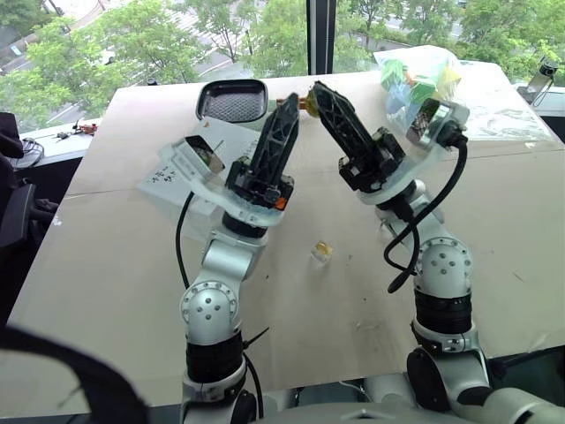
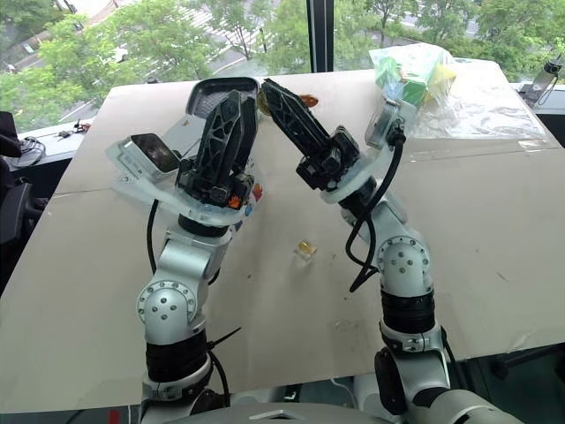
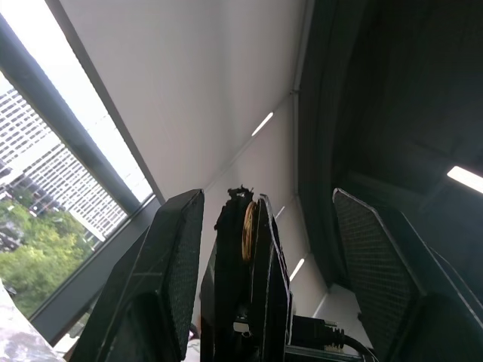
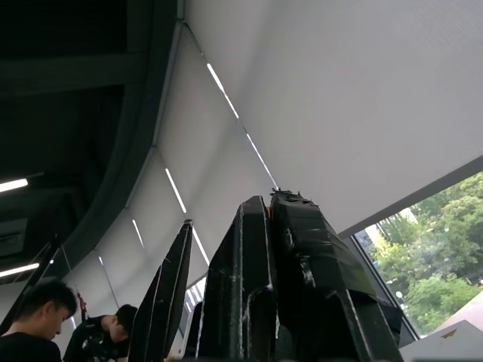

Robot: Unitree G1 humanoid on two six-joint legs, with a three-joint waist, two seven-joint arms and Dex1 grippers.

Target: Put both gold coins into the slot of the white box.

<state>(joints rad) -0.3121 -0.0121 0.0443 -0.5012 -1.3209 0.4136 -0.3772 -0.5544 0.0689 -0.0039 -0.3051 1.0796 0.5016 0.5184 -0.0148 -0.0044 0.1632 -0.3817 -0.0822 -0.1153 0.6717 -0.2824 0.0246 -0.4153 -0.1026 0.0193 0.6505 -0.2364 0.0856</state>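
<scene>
Both grippers are raised above the table with their tips close together. My right gripper [image 3: 245, 197] is shut on a gold coin [image 3: 247, 230], which stands edge-on between its fingers. My left gripper [image 2: 240, 104] is open, its fingers standing on either side of the right gripper's tip without touching the coin. A second gold coin [image 1: 322, 250] lies on the table [image 1: 106, 265] between the two arms. The white box [image 1: 163, 181], with dark writing, sits behind my left wrist and is mostly hidden. I cannot make out its slot.
A dark square grill pan [image 1: 231, 100] with an orange handle sits at the table's far edge. A clear plastic bag [image 1: 424, 75] of colourful items lies at the far right. Two people [image 4: 38, 320] show in the right wrist view.
</scene>
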